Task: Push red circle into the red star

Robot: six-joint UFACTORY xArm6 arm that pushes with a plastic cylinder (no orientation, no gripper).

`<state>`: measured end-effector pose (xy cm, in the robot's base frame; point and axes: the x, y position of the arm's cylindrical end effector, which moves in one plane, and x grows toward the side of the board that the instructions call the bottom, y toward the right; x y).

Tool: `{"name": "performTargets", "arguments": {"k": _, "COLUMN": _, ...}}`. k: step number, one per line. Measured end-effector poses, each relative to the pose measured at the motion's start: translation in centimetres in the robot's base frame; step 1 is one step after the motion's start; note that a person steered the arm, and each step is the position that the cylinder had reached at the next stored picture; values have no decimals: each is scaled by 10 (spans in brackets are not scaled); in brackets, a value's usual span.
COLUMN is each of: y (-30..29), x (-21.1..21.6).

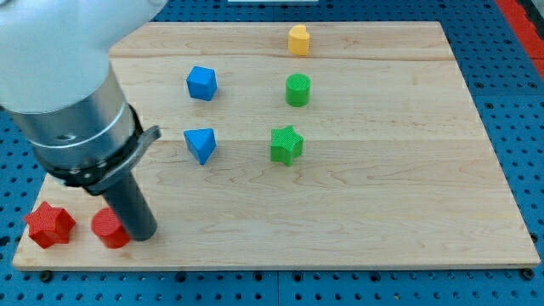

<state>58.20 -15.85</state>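
Observation:
The red star (49, 224) lies at the view's bottom left corner of the wooden board (382, 195). The red circle (108, 228) sits just to the star's right, a small gap apart from it. My tip (142, 234) rests on the board right against the red circle's right side. The arm's big body hides the board's upper left part.
A blue cube (202, 82) and a blue triangle (201, 144) lie left of centre. A green circle (297, 89) and a green star (286, 144) lie in the middle. A yellow block (298, 39) sits near the view's top edge.

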Motion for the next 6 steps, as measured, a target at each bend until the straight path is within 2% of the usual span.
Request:
{"name": "performTargets", "arguments": {"k": 3, "y": -25, "x": 6}}
{"name": "performTargets", "arguments": {"k": 6, "y": -21, "x": 4}}
